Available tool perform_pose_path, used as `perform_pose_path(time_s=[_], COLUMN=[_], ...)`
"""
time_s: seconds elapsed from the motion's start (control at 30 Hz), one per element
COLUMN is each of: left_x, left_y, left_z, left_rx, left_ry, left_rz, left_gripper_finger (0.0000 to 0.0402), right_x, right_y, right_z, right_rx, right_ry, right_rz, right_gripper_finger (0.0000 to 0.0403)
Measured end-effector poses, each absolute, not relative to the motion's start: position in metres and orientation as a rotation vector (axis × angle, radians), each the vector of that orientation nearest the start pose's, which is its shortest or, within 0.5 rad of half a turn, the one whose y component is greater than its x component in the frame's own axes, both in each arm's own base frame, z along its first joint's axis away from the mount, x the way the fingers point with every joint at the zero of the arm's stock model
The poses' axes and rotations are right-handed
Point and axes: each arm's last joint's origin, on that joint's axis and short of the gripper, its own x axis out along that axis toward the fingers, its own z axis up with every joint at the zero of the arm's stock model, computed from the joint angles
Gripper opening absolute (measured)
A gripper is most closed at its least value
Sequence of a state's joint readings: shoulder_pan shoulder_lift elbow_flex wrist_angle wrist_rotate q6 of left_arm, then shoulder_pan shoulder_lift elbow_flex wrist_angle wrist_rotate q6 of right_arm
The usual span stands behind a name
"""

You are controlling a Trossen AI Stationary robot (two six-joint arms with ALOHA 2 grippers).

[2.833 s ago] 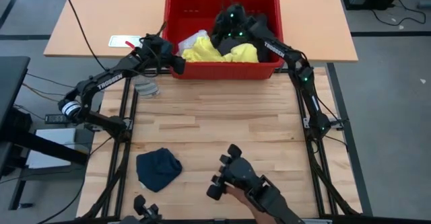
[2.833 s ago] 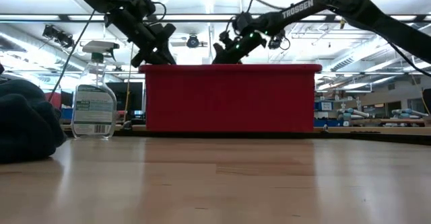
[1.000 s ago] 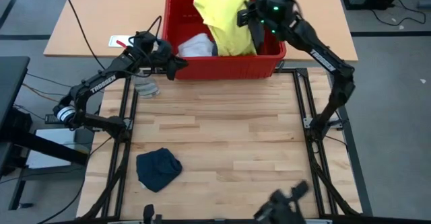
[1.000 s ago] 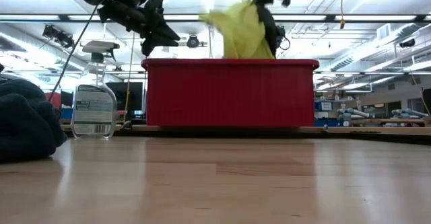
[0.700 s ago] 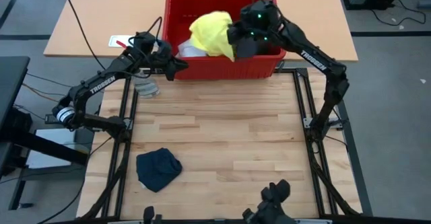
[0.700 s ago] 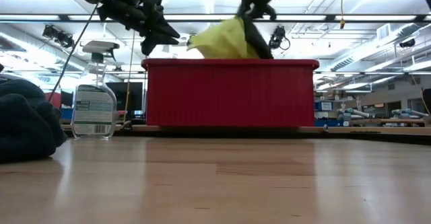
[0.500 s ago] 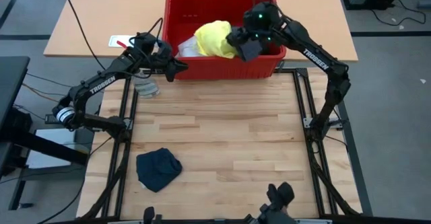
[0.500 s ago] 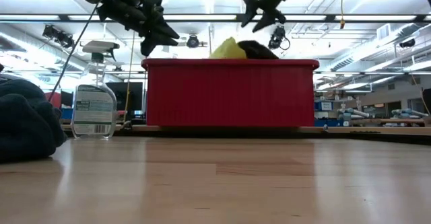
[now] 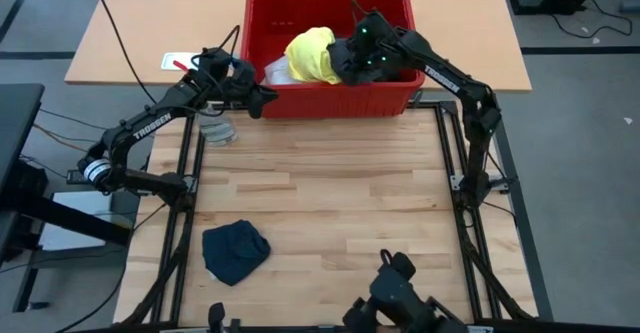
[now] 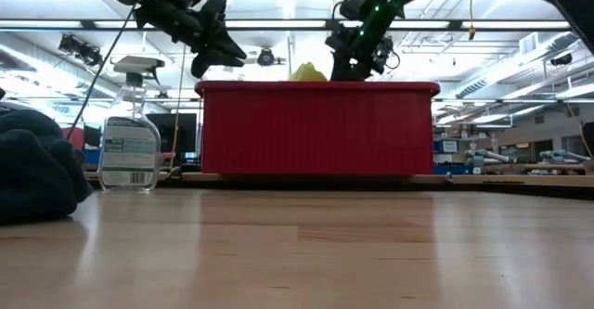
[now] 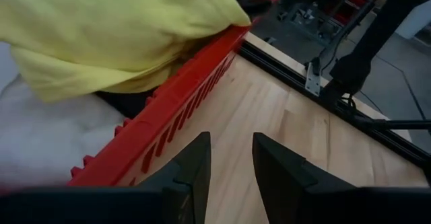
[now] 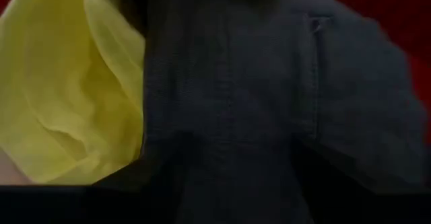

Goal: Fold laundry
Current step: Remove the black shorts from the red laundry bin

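The red basket stands at the table's far edge. In it a yellow shirt lies bunched on a white piece, next to a dark grey garment. My right gripper reaches down into the basket, right over the dark garment and beside the yellow shirt. Whether it touches either, I cannot tell. My left gripper hovers open and empty just outside the basket's near left corner. A small navy piece lies crumpled on the table's near left.
A clear spray bottle stands left of the basket, below my left arm. A dark device pokes in at the table's near edge. Bare wood stretches between the basket and the navy piece.
My right gripper has let go of the yellow shirt, which it held high above the basket. The shirt has dropped back into the basket in a heap. The gripper has then tipped downward and sunk into the basket, toward the dark garment.
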State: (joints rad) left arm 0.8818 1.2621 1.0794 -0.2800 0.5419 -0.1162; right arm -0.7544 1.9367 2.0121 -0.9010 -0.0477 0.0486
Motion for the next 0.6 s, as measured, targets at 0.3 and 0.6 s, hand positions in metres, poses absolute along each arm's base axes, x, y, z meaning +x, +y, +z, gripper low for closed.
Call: perform_pose_path(time_s=[0.3, 0.6], left_x=[0.185, 0.184], left_y=[0.203, 0.202], left_z=[0.327, 0.325], left_rx=[-0.461, -0.479], left_ry=[0.333, 0.360], left_rz=[0.372, 0.372], left_gripper_finger=[0.0114, 0.0114], right_x=[0.308, 0.292], right_y=[-0.285, -0.268], right_z=[0.362, 0.388], right_rx=[0.365, 0.371], right_ry=[0.722, 0.683], right_rz=[-0.658, -0.536], right_gripper_finger=[0.0196, 0.0241])
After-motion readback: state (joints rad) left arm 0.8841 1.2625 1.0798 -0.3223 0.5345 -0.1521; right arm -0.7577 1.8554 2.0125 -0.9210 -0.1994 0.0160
